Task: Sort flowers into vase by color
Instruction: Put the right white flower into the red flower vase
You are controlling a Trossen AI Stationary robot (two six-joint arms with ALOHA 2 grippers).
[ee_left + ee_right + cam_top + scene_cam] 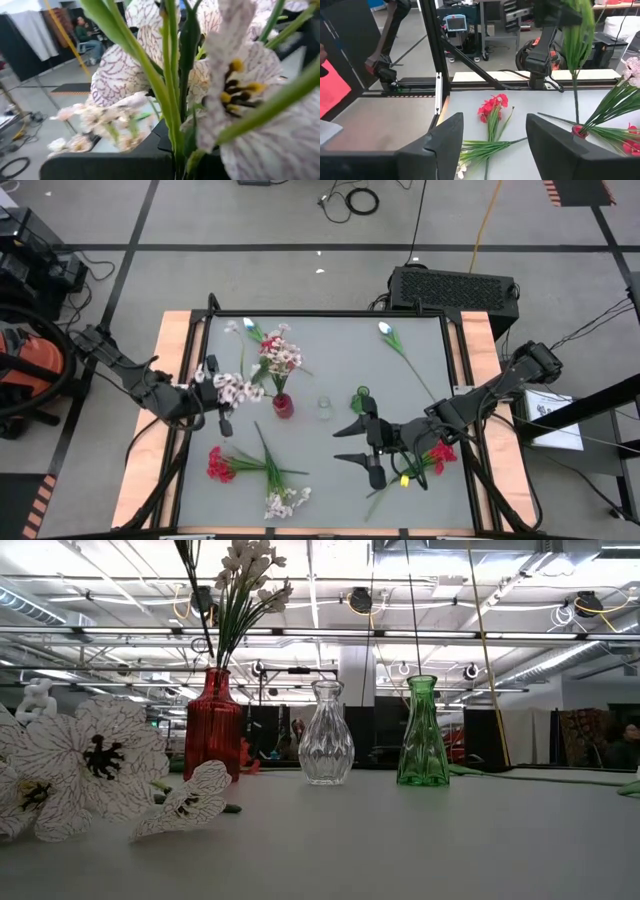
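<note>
My left gripper [213, 398] is at the table's left side, shut on a pinkish-white, dark-veined sprig [238, 388]. The red vase [283, 406] holds a pinkish-white sprig [280, 356]. The clear vase [325, 408] and green vase [361, 396] stand to its right. My right gripper [356, 444] is open near the green vase, over bare table. A red sprig [220, 463] and a pinkish-white one [286, 502] lie near the near edge. Another red sprig [440, 452] lies under the right arm. White buds [385, 330] [248, 326] lie at the far side. My left gripper holds the veined sprig by its green stems [175, 145], which rise from between the dark fingers [105, 167]. The blossoms [250, 90] stand just beyond the fingers. The low view shows one petal [190, 802] of the near-edge pinkish-white sprig down at the tabletop; whether it rests there I cannot tell.
The three vases [327, 735] stand in a row across the table's middle. The table has wooden side rails [170, 380] and a dark frame. A red sprig [492, 107] lies ahead of my right gripper [495, 150]. Bare grey table [330, 350] stretches behind the vases.
</note>
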